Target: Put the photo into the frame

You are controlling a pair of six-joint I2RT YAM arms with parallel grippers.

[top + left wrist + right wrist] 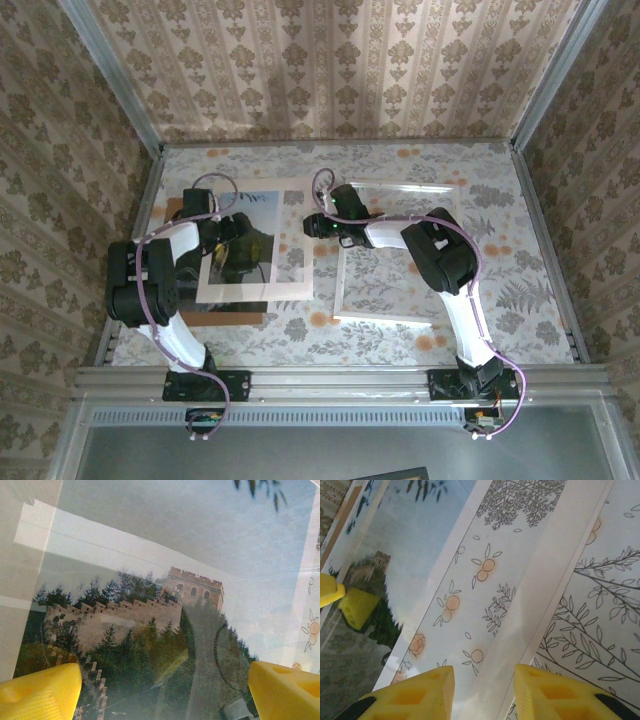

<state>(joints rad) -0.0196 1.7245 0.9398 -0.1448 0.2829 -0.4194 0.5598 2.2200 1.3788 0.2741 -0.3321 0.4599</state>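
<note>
photo (pixel 150 585) blue sky, dark green hill; frame (pixel 385 318) white; tablecloth (pixel 505 195) grey floral.

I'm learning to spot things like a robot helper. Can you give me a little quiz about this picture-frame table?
1. True or false: the left gripper hovers with its jaws wide open over the photo.
2. What does the photo show? A) a stone tower on a wooded hill B) a lighthouse by the sea C) a sailing boat
3. Fill in: in the top view, the frame lies to the ____ of the photo.
Key: 1 true; 2 A; 3 right.
</note>
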